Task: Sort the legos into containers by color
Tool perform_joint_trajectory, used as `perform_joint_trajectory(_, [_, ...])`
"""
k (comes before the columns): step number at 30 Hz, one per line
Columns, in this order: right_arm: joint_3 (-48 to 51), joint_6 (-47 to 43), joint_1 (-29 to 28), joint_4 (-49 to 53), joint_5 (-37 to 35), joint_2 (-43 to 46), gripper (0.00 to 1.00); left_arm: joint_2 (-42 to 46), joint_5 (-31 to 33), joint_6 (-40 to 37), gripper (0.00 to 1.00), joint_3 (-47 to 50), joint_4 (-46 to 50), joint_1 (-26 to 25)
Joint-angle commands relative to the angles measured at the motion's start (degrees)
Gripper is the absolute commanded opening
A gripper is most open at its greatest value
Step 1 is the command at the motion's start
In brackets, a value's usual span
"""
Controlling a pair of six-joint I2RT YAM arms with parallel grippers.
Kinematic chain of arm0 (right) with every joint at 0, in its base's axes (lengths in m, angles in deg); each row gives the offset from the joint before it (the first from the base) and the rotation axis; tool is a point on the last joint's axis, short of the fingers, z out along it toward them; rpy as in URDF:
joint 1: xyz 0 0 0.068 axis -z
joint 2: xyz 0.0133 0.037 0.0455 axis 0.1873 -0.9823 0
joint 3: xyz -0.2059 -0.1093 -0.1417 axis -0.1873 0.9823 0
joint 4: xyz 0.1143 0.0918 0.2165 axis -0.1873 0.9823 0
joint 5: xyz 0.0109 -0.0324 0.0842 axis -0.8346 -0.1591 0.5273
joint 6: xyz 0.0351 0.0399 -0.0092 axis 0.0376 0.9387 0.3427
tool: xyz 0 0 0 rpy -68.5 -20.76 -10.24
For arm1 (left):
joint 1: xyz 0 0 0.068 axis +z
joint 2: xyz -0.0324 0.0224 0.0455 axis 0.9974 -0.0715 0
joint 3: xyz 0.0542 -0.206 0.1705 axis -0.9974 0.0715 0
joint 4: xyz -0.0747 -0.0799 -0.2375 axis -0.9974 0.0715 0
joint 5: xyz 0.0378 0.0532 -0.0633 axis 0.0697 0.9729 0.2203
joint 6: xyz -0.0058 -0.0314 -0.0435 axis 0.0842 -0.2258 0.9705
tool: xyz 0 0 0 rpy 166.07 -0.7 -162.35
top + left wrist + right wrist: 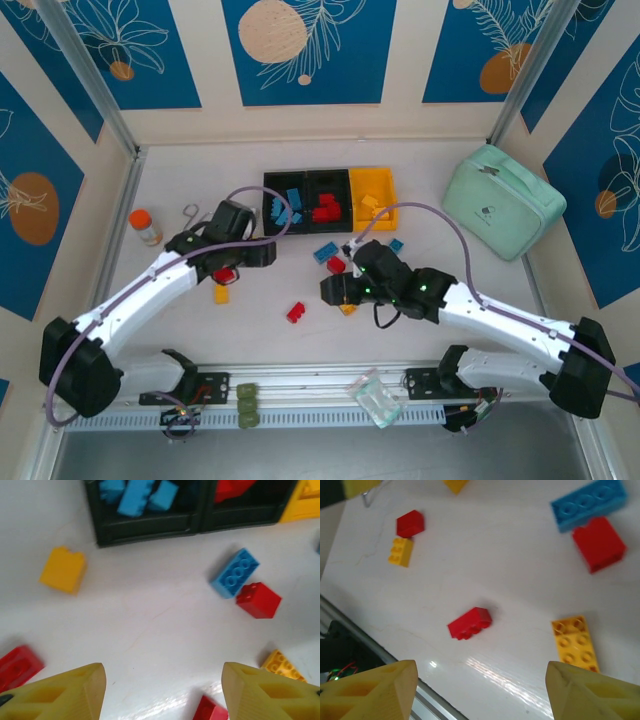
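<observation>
The containers stand in a row at the back: a black bin (pixel 284 186) with blue legos, a black bin (pixel 326 184) with red ones, and a yellow bin (pixel 373 183) with yellow ones. Loose legos lie in front: a blue brick (pixel 235 573) beside a red brick (pixel 258 600), a yellow brick (pixel 62 570), and a red brick (pixel 469 623) near a yellow brick (pixel 575 640). My left gripper (pixel 162 690) hovers open over bare table left of the blue brick. Just right of the lone red brick, my right gripper (pixel 480 690) is open and empty.
An orange-capped bottle (pixel 146 226) and a metal clip (pixel 192 213) sit at the left. A mint green pouch (pixel 503 200) lies at the back right. An olive green block (pixel 246 405) and a clear bag (pixel 375 398) rest on the front rail.
</observation>
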Motion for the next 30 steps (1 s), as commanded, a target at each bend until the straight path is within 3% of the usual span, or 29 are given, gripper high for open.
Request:
perform_joint_trajectory(1, [-3.8, -5.1, -1.4, -4.0, 2.3, -2.8, 0.69, 3.5, 3.7, 2.5, 0.64, 3.1, 5.7, 2.2])
perform_joint_trajectory(6, [-5.9, -5.8, -2.3, -5.8, 3.7, -7.7, 0.69, 5.9, 9.2, 5.8, 0.72, 8.0, 9.6, 5.8])
perform_joint_trajectory(17, [-5.3, -4.4, -3.4, -6.2, 3.0, -9.3, 0.68, -3.4, 8.3, 8.5, 0.74, 16.4, 0.5, 9.7])
perform_joint_trajectory(22, [-4.5, -3.9, -3.2, -5.4, 2.0, -8.1, 0.68, -7.8, 8.6, 8.6, 0.65, 17.6, -2.9, 10.1])
perform_joint_trajectory(30, [-3.8, -3.4, -2.3, -5.4, 1.8, -7.6, 0.68, -9.9, 5.9, 7.6, 0.38, 17.8, -3.9, 10.1])
